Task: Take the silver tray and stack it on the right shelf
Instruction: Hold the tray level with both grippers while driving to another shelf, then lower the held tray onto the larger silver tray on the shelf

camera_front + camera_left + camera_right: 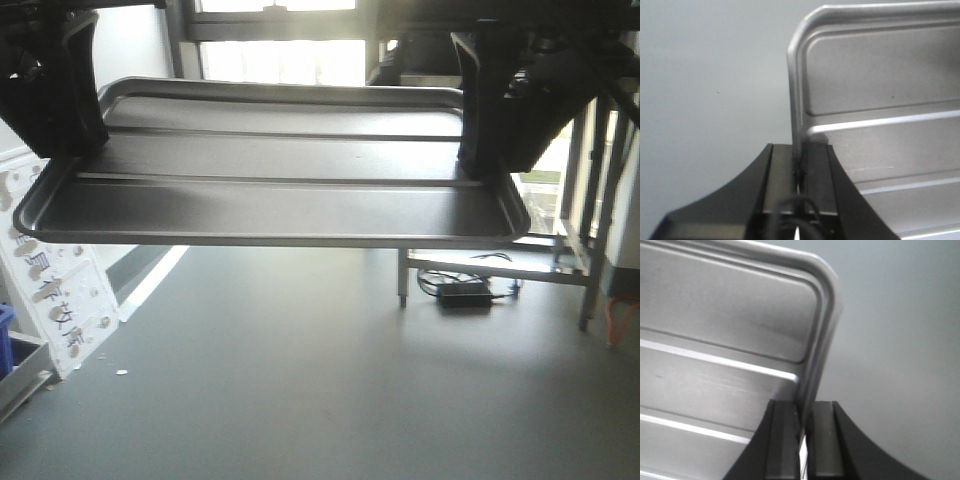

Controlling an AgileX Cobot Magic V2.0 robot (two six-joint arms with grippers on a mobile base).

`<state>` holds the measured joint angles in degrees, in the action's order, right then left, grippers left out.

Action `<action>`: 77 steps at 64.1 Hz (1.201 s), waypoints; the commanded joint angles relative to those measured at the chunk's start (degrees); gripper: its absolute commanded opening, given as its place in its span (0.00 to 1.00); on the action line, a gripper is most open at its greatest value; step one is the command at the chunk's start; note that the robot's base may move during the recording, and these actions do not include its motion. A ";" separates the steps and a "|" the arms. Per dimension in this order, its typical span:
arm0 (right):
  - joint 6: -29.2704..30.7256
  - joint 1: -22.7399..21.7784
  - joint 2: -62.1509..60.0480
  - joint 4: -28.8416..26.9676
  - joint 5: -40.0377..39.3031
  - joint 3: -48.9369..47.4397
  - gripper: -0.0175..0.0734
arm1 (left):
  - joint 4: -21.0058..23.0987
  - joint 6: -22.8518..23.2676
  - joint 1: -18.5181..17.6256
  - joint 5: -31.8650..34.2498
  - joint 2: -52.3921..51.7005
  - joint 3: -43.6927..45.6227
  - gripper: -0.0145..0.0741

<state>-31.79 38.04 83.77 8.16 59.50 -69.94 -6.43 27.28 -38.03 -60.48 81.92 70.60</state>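
The silver tray (270,190) hangs level in the air above the grey floor, its two long ridges running left to right. My left gripper (70,135) is shut on the rim of its left short end. My right gripper (482,150) is shut on the rim of its right short end. In the left wrist view the tray's rim (796,100) stands upright between the black fingers of the left gripper (799,161). The right wrist view shows the same hold, with the tray's rim (822,335) pinched by the right gripper (803,412). The right shelf is out of view.
A white panel with rows of holes and cutouts stands at the left beside a blue bin (5,335). A steel frame with legs (592,250) stands at the right. A black power adapter with cables (463,293) lies under that frame. Bright windows (280,60) fill the back.
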 commanded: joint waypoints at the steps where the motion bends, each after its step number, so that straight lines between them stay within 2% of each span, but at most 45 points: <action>1: 1.98 0.27 -2.20 1.04 -3.44 -1.93 0.25 | 0.37 -1.45 -0.81 1.29 -1.93 1.76 0.06; 77: 1.98 0.27 -2.20 1.04 -3.44 -1.93 0.25 | 0.37 -1.45 -0.81 1.29 -1.93 1.76 0.06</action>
<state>-31.79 38.04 83.77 8.49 59.40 -69.94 -6.34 27.28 -38.03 -60.16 81.92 70.60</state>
